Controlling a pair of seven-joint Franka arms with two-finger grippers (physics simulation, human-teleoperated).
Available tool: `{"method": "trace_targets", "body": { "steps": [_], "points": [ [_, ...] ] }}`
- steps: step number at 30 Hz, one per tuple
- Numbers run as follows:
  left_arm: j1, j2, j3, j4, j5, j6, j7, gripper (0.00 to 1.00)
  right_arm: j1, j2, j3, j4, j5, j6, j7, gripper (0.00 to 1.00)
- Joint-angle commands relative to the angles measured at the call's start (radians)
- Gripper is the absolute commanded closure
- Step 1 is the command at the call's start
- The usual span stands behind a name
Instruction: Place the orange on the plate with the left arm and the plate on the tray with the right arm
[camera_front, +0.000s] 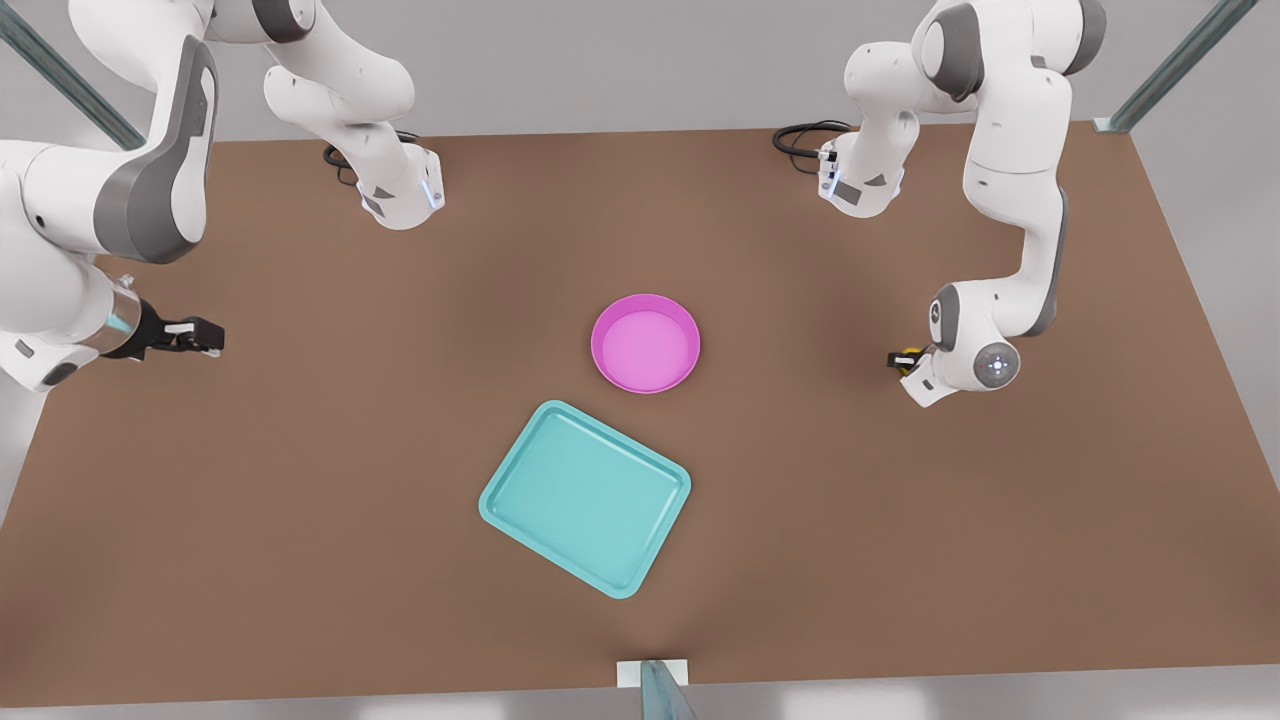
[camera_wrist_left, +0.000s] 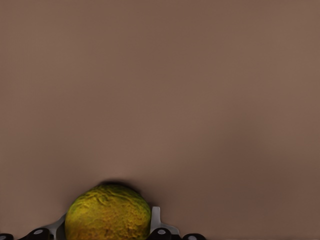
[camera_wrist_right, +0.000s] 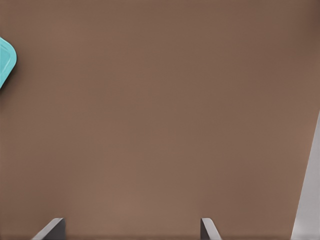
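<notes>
The left gripper (camera_front: 908, 360), at the front view's right, pinches the orange (camera_wrist_left: 108, 212) between its fingers. The right gripper (camera_front: 205, 336), far left, waits with fingers spread. Plate (camera_front: 645, 343) sits mid-frame; tray (camera_front: 585, 497) just below it.

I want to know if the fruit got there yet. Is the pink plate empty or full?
Empty. The plate shows only its bare pink inside in the front view; the orange sits between the left end effector's fingers.

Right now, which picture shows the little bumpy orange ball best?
The left wrist view: the bumpy yellow-orange ball sits big between the left hand's fingers. The front view shows a yellow speck at that hand. The right wrist view faces bare brown table.
</notes>
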Motion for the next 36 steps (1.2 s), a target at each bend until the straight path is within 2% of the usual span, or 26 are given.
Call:
{"method": "trace_targets", "body": {
  "steps": [1,3,5,8,10,11,13,16,18,24,25,26,30,31,32,33,34,35,36],
  "points": [
    [0.000,0.001,0.000,0.002,-0.001,0.002,0.008,0.25,0.002,0.000,-0.001,0.001,0.001,0.001,-0.003,0.00],
    [0.000,-0.003,0.000,0.002,-0.003,-0.001,0.005,0.27,0.002,0.000,-0.001,0.001,0.001,0.001,-0.003,0.00],
    [-0.016,-0.029,0.000,0.003,-0.003,-0.012,-0.038,0.35,0.002,0.000,-0.001,0.001,0.001,0.001,-0.003,0.00],
    [-0.101,-0.144,0.000,0.015,-0.003,-0.078,-0.132,0.32,0.000,0.000,-0.001,0.001,0.001,-0.001,-0.003,0.00],
    [-0.236,-0.176,-0.004,0.048,-0.012,-0.133,-0.263,0.31,0.002,0.002,-0.001,0.001,0.001,-0.001,-0.003,0.00],
    [-0.331,-0.168,-0.005,0.072,-0.014,-0.150,-0.312,0.31,0.002,0.002,-0.001,0.001,0.001,0.001,-0.003,0.00],
    [-0.454,-0.138,-0.040,0.224,-0.015,-0.351,-0.426,0.30,0.002,0.002,-0.001,0.001,0.001,0.001,-0.003,0.00],
    [-0.559,-0.010,-0.212,0.439,-0.021,-0.457,-0.675,0.28,0.000,0.003,-0.001,0.001,0.003,0.002,-0.003,0.00],
    [-0.574,0.089,-0.255,0.561,-0.031,-0.457,-0.773,0.28,0.000,0.003,-0.001,0.001,0.001,0.002,-0.003,0.00],
    [-0.602,0.169,-0.255,0.580,-0.041,-0.281,-0.856,0.28,0.000,0.003,-0.001,0.001,0.001,0.001,-0.003,0.00],
    [-0.602,0.178,-0.256,0.580,-0.041,-0.245,-0.877,0.27,0.000,0.003,-0.001,0.001,0.001,0.002,-0.003,0.00],
    [-0.605,0.183,-0.256,0.580,-0.047,-0.227,-0.899,0.00,0.000,0.006,-0.001,0.001,0.001,0.002,-0.003,0.00],
    [-0.615,0.140,-0.256,0.578,-0.046,-0.244,-0.920,0.00,0.000,0.009,-0.001,0.001,0.003,0.002,-0.003,0.00],
    [-0.599,0.076,-0.221,0.646,-0.046,-0.463,-0.859,0.00,0.002,0.009,-0.001,0.001,0.003,0.002,-0.003,0.00],
    [-0.583,0.051,-0.088,0.816,-0.050,-0.774,-0.644,0.00,0.000,0.009,-0.002,0.001,0.003,0.001,-0.003,0.00],
    [-0.582,0.048,0.057,0.934,-0.073,-0.926,-0.506,0.00,0.002,0.009,-0.001,-0.001,0.003,-0.001,-0.003,0.00],
    [-0.580,0.045,0.198,1.016,-0.075,-1.027,-0.351,0.00,0.006,0.014,-0.001,-0.024,0.011,0.001,-0.003,0.00],
    [-0.582,0.045,0.274,1.045,-0.075,-1.067,-0.275,0.00,0.014,0.014,-0.001,-0.066,0.027,0.008,-0.003,0.00],
    [-0.580,0.045,0.385,1.060,-0.077,-1.103,-0.190,0.00,0.032,0.025,-0.001,-0.139,0.133,0.022,-0.003,0.00]
  ]
}}
